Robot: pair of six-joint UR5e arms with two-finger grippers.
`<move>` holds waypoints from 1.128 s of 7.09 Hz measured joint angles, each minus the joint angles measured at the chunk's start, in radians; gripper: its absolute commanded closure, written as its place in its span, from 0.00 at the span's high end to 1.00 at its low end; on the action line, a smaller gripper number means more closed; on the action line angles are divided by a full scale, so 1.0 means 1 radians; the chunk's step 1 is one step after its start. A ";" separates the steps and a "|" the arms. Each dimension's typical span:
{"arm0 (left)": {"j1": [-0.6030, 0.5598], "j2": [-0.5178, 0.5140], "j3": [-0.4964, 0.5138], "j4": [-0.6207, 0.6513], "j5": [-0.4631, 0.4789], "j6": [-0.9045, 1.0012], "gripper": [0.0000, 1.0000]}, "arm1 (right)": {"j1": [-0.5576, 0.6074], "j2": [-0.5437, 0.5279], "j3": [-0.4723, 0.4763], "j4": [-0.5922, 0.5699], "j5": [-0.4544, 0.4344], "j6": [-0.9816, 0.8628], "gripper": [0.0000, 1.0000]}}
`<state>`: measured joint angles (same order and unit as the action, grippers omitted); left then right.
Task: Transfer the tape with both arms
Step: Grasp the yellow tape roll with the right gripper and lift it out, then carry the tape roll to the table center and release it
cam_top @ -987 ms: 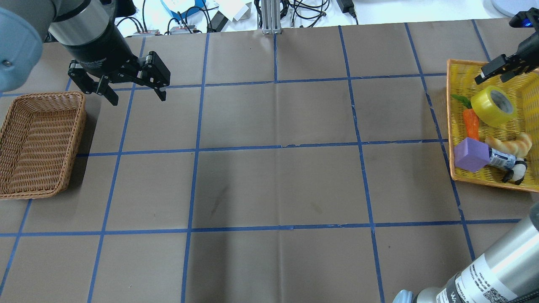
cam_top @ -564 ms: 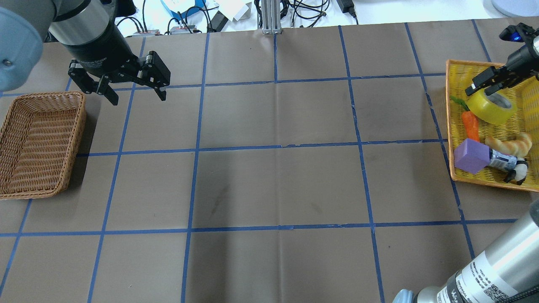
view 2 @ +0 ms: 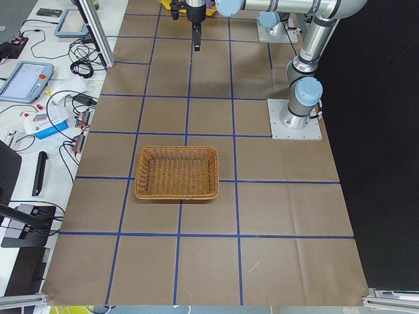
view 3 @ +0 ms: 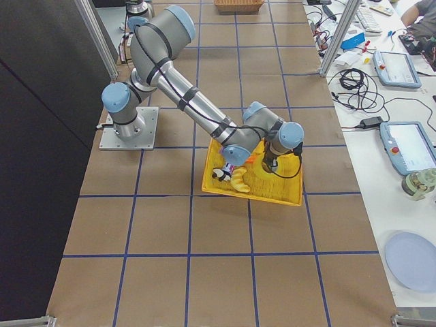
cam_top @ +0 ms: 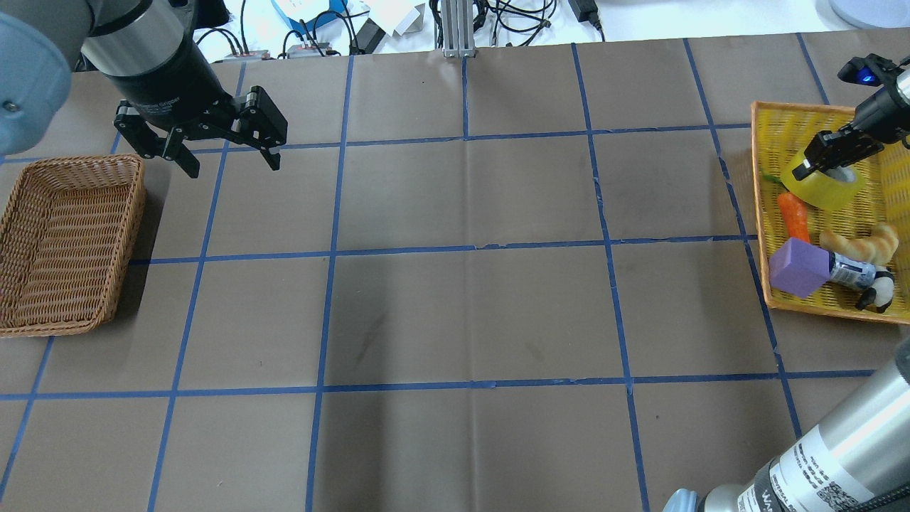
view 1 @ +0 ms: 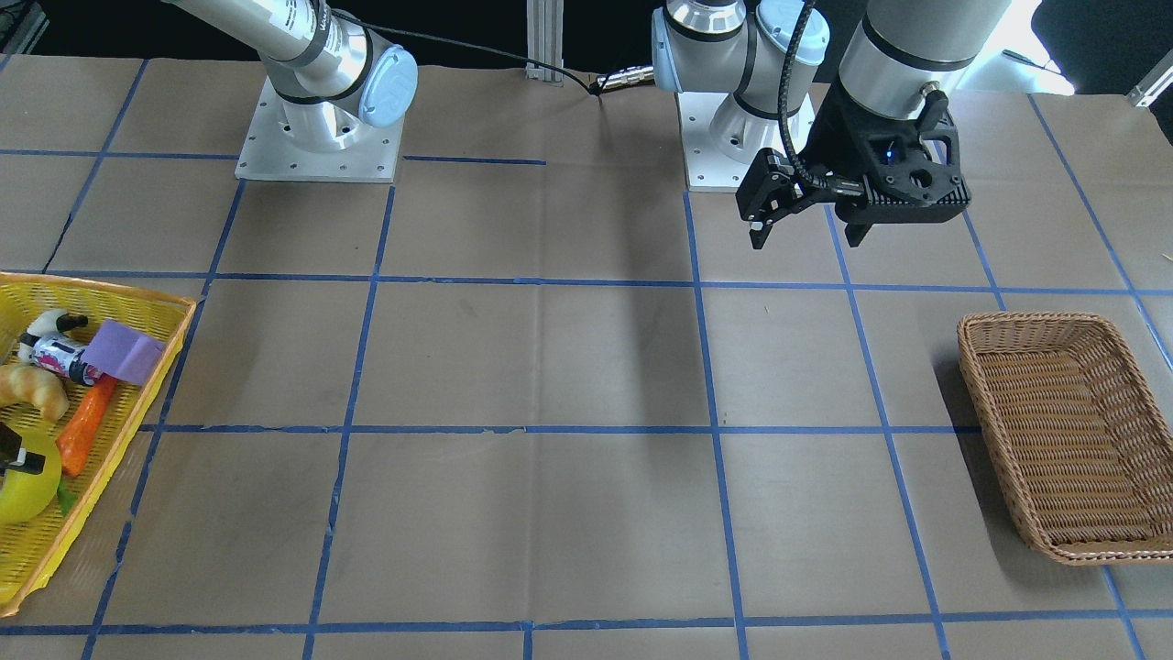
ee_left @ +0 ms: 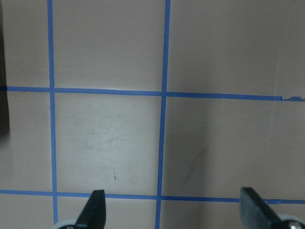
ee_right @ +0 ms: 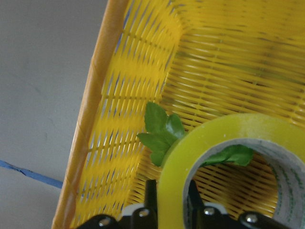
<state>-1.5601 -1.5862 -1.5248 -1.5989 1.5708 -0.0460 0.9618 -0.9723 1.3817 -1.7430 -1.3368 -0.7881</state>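
Observation:
The yellow tape roll (cam_top: 825, 186) lies in the yellow basket (cam_top: 762, 213) at the far right. It also shows in the front-facing view (view 1: 27, 486) and the right wrist view (ee_right: 228, 138). My right gripper (cam_top: 825, 153) reaches down into the basket, one finger inside the roll's core and one outside, shut on the roll's near wall (ee_right: 170, 200). My left gripper (cam_top: 231, 160) hangs open and empty above the table beside the wicker basket (cam_top: 128, 242). It also shows in the front-facing view (view 1: 806, 236), and its fingertips (ee_left: 95, 207) show apart over bare paper.
The yellow basket also holds an orange carrot (cam_top: 793, 215), a purple block (cam_top: 800, 267), a croissant (cam_top: 864, 242) and a small bottle (cam_top: 849, 272). Brown paper with a blue tape grid covers the table. Cables and boxes lie beyond the far edge.
My right gripper came down and left onto the tape, and its fingers closed on the roll's wall. The roll shifted slightly left. The left arm has not moved.

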 measured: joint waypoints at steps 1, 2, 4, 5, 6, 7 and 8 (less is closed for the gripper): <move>0.000 0.000 0.000 0.000 0.000 0.000 1.00 | 0.002 -0.023 -0.011 0.028 -0.021 0.011 0.01; 0.000 0.000 0.000 0.000 0.000 0.000 1.00 | 0.018 -0.079 -0.016 0.069 -0.027 0.049 0.01; 0.000 0.000 0.000 0.001 0.000 0.000 1.00 | 0.157 -0.219 -0.008 0.144 -0.035 0.231 0.01; 0.000 -0.001 0.002 0.001 0.000 0.000 1.00 | 0.268 -0.261 0.005 0.149 -0.040 0.349 0.02; 0.000 -0.002 0.003 0.001 0.000 0.000 1.00 | 0.403 -0.278 0.027 0.115 -0.063 0.463 0.02; 0.000 -0.003 0.003 0.000 0.000 0.000 1.00 | 0.547 -0.277 0.063 0.029 -0.106 0.593 0.02; 0.000 -0.003 0.004 0.001 0.000 0.000 1.00 | 0.685 -0.263 0.122 -0.084 -0.139 0.738 0.08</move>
<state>-1.5600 -1.5892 -1.5211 -1.5984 1.5708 -0.0460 1.6465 -1.2353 1.5035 -1.8268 -1.4759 -0.0499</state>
